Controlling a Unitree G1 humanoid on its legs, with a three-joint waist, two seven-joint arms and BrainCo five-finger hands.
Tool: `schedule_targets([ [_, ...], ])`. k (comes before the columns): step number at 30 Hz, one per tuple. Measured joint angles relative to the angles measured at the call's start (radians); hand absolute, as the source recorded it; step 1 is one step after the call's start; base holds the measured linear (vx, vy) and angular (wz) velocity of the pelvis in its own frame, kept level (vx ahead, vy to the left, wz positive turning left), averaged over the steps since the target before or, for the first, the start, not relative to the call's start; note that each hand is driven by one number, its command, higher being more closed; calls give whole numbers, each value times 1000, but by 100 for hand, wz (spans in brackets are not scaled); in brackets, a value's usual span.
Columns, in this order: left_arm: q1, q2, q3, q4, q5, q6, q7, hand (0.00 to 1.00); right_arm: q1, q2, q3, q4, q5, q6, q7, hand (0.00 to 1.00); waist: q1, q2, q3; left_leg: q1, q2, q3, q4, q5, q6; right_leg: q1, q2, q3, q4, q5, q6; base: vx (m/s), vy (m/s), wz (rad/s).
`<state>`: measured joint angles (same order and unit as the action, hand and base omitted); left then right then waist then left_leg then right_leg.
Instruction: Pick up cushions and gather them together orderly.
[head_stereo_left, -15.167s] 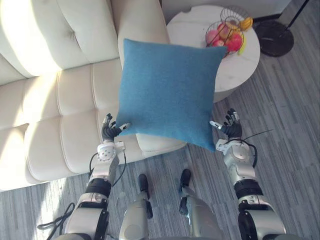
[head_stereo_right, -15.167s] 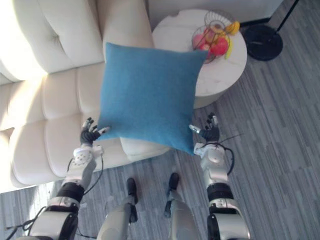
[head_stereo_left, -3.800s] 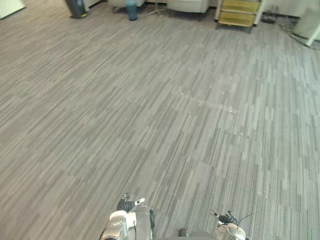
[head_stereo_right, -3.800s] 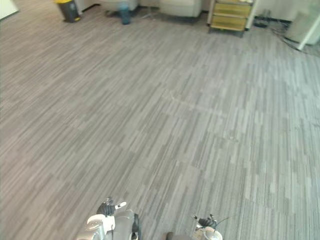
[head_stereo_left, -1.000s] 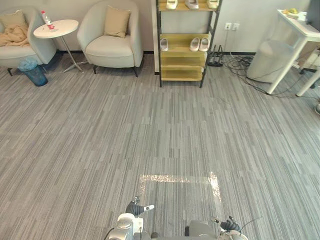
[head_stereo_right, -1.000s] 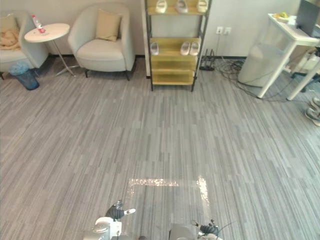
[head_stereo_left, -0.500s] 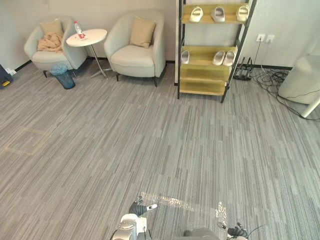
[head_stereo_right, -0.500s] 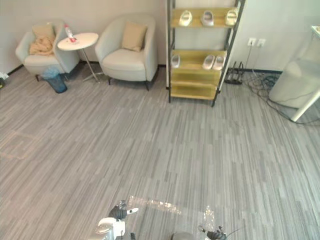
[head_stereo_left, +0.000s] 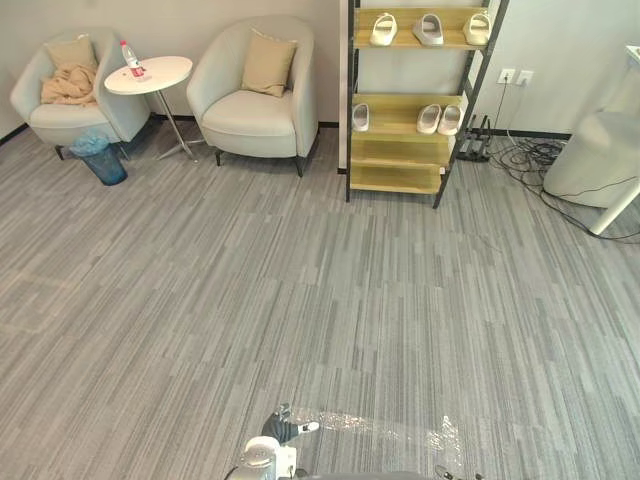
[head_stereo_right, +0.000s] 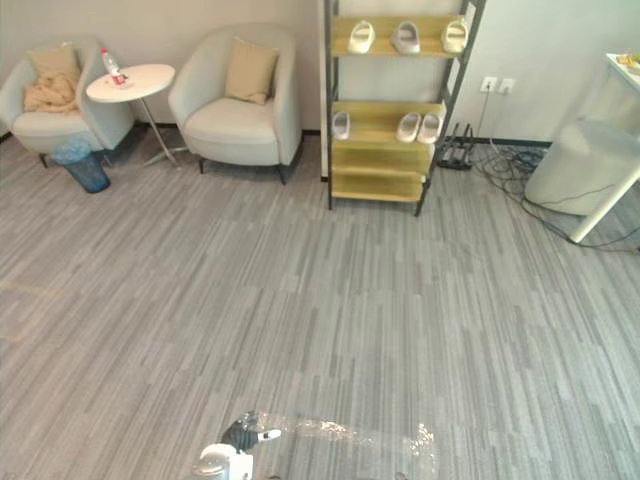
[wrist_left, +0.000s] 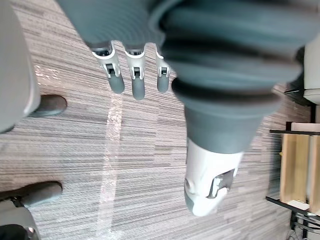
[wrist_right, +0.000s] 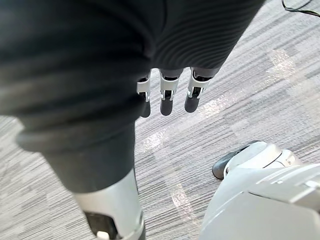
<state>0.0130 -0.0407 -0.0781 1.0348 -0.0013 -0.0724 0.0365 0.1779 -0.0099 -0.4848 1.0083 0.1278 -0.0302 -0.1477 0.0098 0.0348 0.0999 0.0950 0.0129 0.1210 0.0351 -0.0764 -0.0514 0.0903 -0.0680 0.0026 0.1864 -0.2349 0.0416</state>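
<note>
Two beige cushions are in sight. One cushion (head_stereo_left: 268, 64) leans upright against the back of the nearer pale armchair (head_stereo_left: 250, 110). The other cushion (head_stereo_left: 68, 52) sits in the far left armchair (head_stereo_left: 60, 110) above a crumpled beige blanket (head_stereo_left: 70, 88). My left hand (head_stereo_left: 283, 428) is low over the grey floor, far from both chairs. It is open and holds nothing, and its fingers (wrist_left: 132, 75) are straight in the left wrist view. My right hand (wrist_right: 167, 97) also hangs open and empty above the floor.
A wooden shoe shelf (head_stereo_left: 420, 100) with several pale slippers stands against the back wall. A round white side table (head_stereo_left: 148, 75) with a bottle stands between the chairs, beside a blue bin (head_stereo_left: 103, 160). Cables (head_stereo_left: 520, 160) and a pale round bin (head_stereo_left: 590, 160) lie at the right.
The blue cushion both hands held earlier is gone from them. The camera has swung from sofa to floor to this seating corner. Both hands have sunk lower in view.
</note>
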Motion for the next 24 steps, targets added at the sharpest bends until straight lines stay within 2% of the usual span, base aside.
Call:
schedule_targets([
  [8, -2, 16, -29, 24, -3, -5, 1, 0, -13, -31, -1, 75, -11, 1, -1, 0, 0, -1, 0, 21, 17, -46, -56, 35, -5, -1, 28, 0, -17, 18, -16, -16, -56, 1],
  [17, -9, 48, -15, 38, -42, -8, 9, 0, -22, -41, 68, 76, -50, 1, -12, 0, 3, -8, 4, 13, 5, -74, -69, 50, 2, -1, 15, -15, -43, 35, -6, -41, 11, 6],
  [24, -2, 58, 64, 35, -108, -10, 41, 0, -25, -47, 99, 77, -89, 0, -23, 0, 11, -12, 7, 11, -3, -134, -92, 66, 2, 29, 10, -73, -70, 34, -3, 34, -18, 23],
])
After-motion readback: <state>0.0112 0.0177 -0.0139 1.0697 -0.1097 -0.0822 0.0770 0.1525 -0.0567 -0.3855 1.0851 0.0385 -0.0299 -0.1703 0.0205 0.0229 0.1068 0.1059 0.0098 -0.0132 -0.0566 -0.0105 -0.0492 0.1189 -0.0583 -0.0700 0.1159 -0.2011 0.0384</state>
